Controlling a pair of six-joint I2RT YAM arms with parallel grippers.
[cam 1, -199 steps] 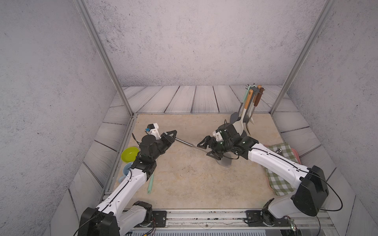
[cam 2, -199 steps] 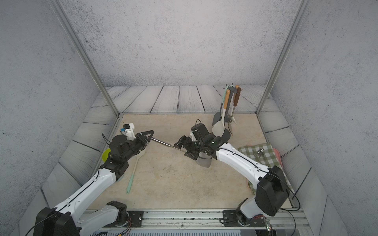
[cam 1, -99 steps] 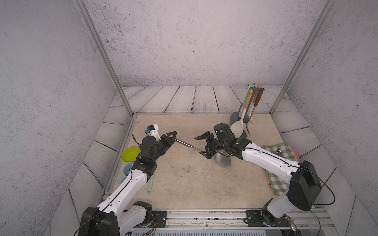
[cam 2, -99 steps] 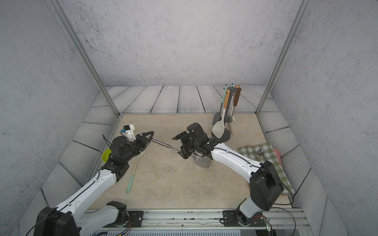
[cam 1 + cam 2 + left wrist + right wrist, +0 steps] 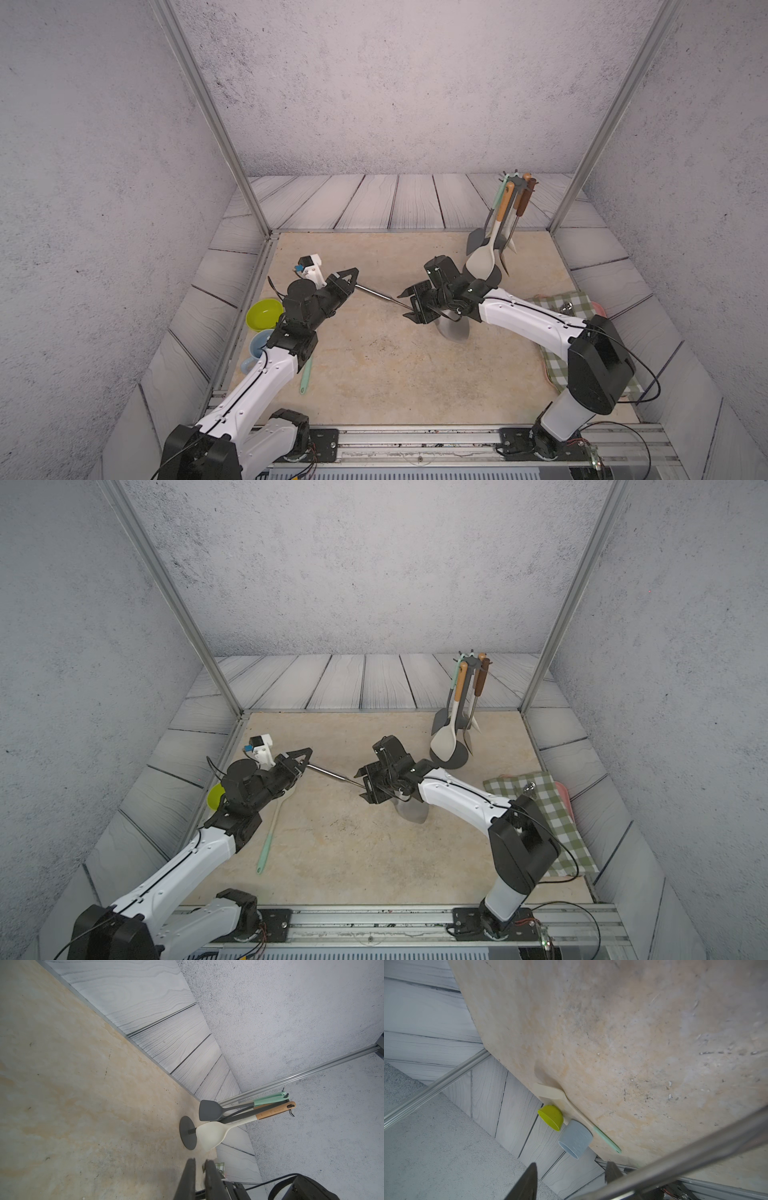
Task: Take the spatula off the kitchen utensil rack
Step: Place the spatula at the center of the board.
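1. Left gripper (image 5: 354, 281): jaws pinched tight on the handle end of the metal spatula (image 5: 380, 295). The thin shaft sticks out toward mid-table, raised off the tabletop (image 5: 374, 374).
2. Right gripper (image 5: 405, 306): jaws half apart around the far part of the shaft, not clamped. In the right wrist view the fingers (image 5: 529, 1180) stand apart and the shaft crosses in front of one of them.
3. The spatula is off the kitchen utensil rack (image 5: 516, 183) and spans between the two grippers. Its grey blade sits below the right gripper; can't tell if it touches the table.
4. The rack is upright at the back right corner, just behind the right wrist and well apart from the left gripper. On it hang a dark grey turner (image 5: 209, 1110), a cream spoon (image 5: 212, 1134) with a wooden handle and a brown-handled tool (image 5: 524, 201).
5. Left wrist view only: the rack's round base shows almost whole. In both top views the cream spoon head covers part of it; in the top left view the right arm does too.
6. Right wrist view only: a lime bowl (image 5: 551, 1116) and a grey-blue cup (image 5: 575, 1138) show in full, side by side at the left table edge. A cream spatula (image 5: 550, 1093) with a mint handle lies just beside them. The left arm hides part of these from above.
7. A green checked cloth (image 5: 559, 303) lies at the right edge under the right arm.
8. Open room: the tabletop between the arms toward the front rail, and the back left.
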